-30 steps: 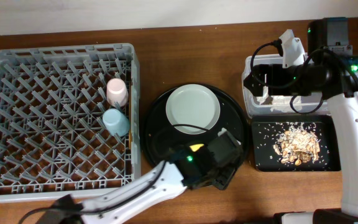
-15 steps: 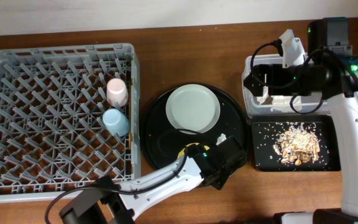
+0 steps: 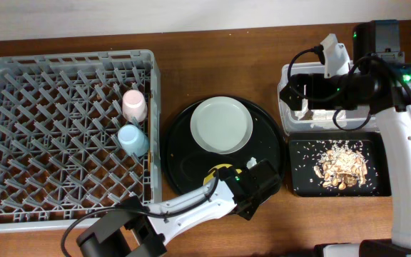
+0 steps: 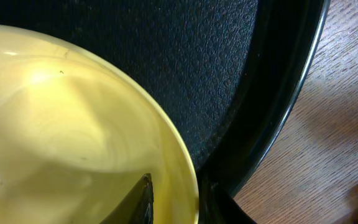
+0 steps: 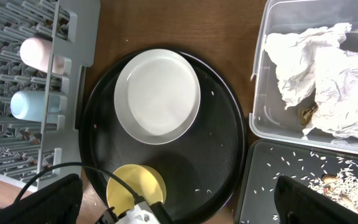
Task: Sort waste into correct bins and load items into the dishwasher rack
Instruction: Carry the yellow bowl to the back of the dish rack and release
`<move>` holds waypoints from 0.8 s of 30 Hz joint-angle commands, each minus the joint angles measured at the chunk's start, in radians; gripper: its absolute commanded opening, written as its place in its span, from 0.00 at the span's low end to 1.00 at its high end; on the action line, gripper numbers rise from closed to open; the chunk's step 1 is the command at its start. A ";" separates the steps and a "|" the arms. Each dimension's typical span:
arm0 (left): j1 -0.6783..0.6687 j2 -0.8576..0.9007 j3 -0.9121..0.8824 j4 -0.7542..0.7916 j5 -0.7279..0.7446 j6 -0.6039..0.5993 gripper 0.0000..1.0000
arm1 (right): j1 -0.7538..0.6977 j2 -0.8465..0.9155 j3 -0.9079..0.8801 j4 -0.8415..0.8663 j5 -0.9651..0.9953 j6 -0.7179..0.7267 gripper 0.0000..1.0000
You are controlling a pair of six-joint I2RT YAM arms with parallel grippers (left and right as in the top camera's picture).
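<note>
Left gripper (image 3: 229,174) on yellow bowl (image 4: 73,124), front edge of round black tray (image 4: 278,93).
Fingers (image 4: 138,199) closing around its rim; right gripper (image 3: 296,91) spread wide over clear plastic tub (image 5: 260,81).

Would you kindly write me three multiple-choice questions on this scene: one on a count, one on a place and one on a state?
1. How many cups stand in the dishwasher rack? A) one B) two C) three
2. Where does the plate lie? A) in the dishwasher rack B) in the clear tub C) on the round black tray
3. How is the right gripper? A) open, holding nothing B) shut on the napkin C) shut on a cup
Answers: 1 B, only a pink cup and a blue cup stand there; 2 C, dark tray shows all around the plate; 3 A, its fingers stand wide apart.
</note>
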State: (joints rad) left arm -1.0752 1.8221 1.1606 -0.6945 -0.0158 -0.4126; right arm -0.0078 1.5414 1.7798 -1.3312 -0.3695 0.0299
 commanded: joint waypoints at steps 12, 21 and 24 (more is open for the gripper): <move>0.074 -0.142 0.166 -0.119 -0.167 -0.002 0.00 | -0.006 0.003 -0.003 0.000 0.012 0.009 0.99; 0.932 -0.288 0.379 0.086 0.608 0.137 0.00 | -0.006 0.003 -0.003 0.000 0.012 0.009 0.99; 1.165 -0.125 0.379 0.322 0.953 0.026 0.00 | -0.006 0.003 -0.003 0.000 0.012 0.009 0.99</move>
State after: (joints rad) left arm -0.0227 1.5768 1.5345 -0.4938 0.5564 -0.3096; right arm -0.0078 1.5425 1.7798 -1.3304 -0.3634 0.0299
